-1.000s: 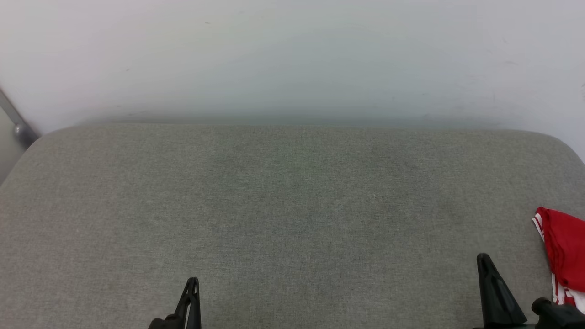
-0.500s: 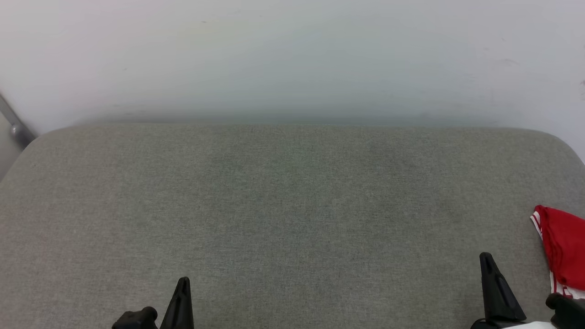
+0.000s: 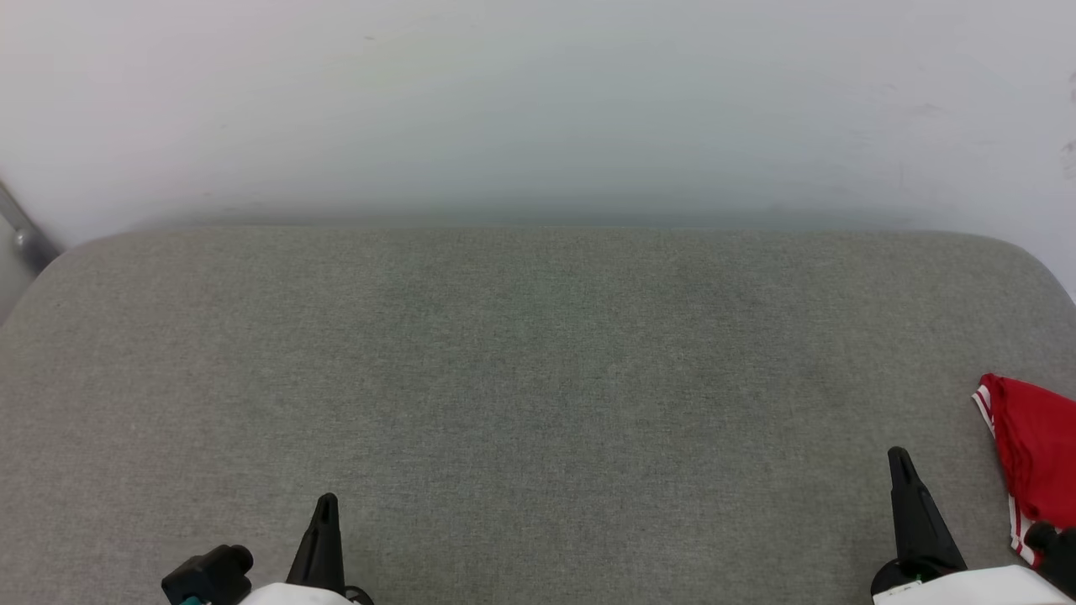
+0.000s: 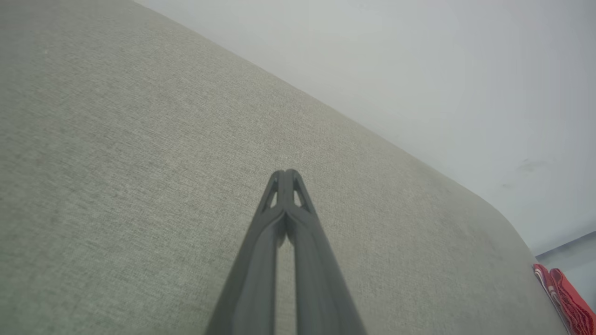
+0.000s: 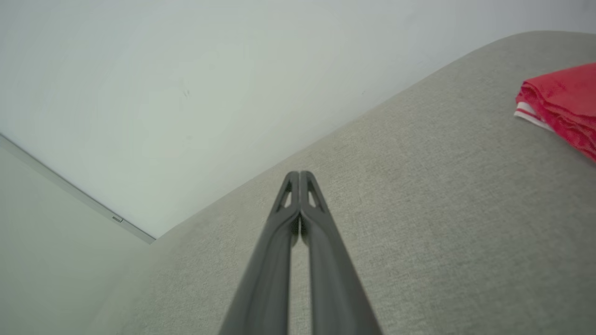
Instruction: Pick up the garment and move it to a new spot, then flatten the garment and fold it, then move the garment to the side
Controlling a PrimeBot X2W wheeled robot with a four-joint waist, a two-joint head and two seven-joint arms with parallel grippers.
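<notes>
Plainly, the garment [image 3: 1038,445] lies at the right edge of the grey padded surface [image 3: 538,378], toward its near right corner, and part of it runs out of the head view. In the right wrist view it looks like a layered stack, red on top with a white band at the lower edge, so I judge it folded rather than spread. Its long axis appears to run along that right edge, from far to near. The right gripper [image 3: 899,458] is just beside it, with the garment off to the gripper's right and slightly beyond its tip. The left gripper [image 3: 326,504] is well apart from it, near the near edge on the other side. Both have their fingers pressed together and pinch nothing. Any further handling would fall to the right arm, which would need to swing right and part its fingers first. Nothing stands between that gripper and the cloth. Behind the far edge is a pale wall [image 3: 538,101], and a grey metal bar [image 3: 25,235] slants by the far left corner. With the shirt folded and at the side, the task looks close to finished.
</notes>
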